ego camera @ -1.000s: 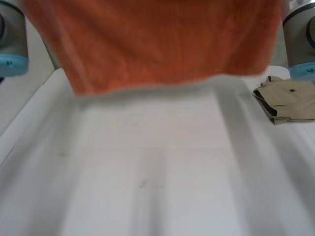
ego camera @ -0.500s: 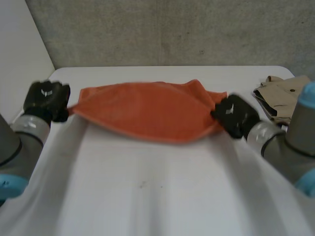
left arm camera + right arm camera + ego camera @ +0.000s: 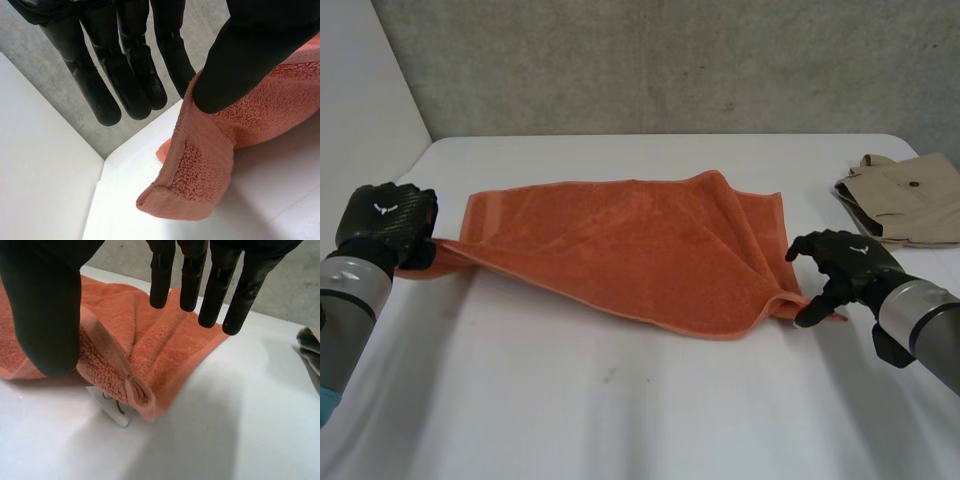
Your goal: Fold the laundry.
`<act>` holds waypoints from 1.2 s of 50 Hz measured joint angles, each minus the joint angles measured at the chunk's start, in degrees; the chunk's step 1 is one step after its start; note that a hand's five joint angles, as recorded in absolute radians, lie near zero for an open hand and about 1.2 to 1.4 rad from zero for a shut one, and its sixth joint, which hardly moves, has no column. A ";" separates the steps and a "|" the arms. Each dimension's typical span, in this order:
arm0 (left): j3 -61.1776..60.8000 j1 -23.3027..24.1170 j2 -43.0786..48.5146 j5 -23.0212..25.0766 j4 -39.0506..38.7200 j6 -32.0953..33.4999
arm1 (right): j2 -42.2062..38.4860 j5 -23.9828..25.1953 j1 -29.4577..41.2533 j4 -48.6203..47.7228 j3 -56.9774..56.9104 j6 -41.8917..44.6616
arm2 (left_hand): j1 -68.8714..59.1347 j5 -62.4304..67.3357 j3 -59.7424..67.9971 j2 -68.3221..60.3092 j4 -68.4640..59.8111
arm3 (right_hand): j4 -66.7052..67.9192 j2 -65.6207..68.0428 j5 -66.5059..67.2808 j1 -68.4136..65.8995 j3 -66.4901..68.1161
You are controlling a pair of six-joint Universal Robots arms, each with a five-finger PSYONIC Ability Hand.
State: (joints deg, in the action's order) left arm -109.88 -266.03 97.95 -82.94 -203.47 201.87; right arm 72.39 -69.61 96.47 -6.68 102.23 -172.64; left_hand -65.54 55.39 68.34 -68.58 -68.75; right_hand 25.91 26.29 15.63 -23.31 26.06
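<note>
The orange towel (image 3: 630, 250) lies spread across the middle of the white table (image 3: 620, 410), mostly flat but not square: the side toward the robot's right is doubled over itself in a slanting flap, and a crease runs across the middle. The left hand (image 3: 382, 222) sits at the towel's left near corner and pinches it between the thumb and the nearest of its straight fingers, with the tip of the corner drooping free below the pinch. The cloth is drawn into a taut point toward that hand, which I take to be the reason for the hold: it stretches that end so the sheet lies without bunching. The right hand (image 3: 840, 262) is at the towel's right near corner, fingers spread wide and straight and the thumb well apart from them, gripping nothing. That corner lies loose on the table under the open hand, a small white label (image 3: 112, 410) poking out beneath it. A folded beige garment (image 3: 910, 205) lies well apart from the towel, beyond its right side, probably put there to leave the towel room. The fold proper looks barely begun, and the doubled flap likely needs smoothing first
</note>
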 measured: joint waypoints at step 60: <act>23.70 5.22 20.30 -2.66 8.92 20.21 | -15.96 -17.88 7.90 11.53 -31.56 39.84 | 0.00 0.00 0.00 0.00 -0.01 | 42.20 41.31 41.09 -33.33 41.65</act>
State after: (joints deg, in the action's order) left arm -86.18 -260.81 118.25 -85.59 -194.55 222.07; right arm 56.42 -87.49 104.36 4.84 70.67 -132.80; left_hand -65.54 55.40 68.34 -68.58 -68.76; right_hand 68.11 67.61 56.72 -56.64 67.71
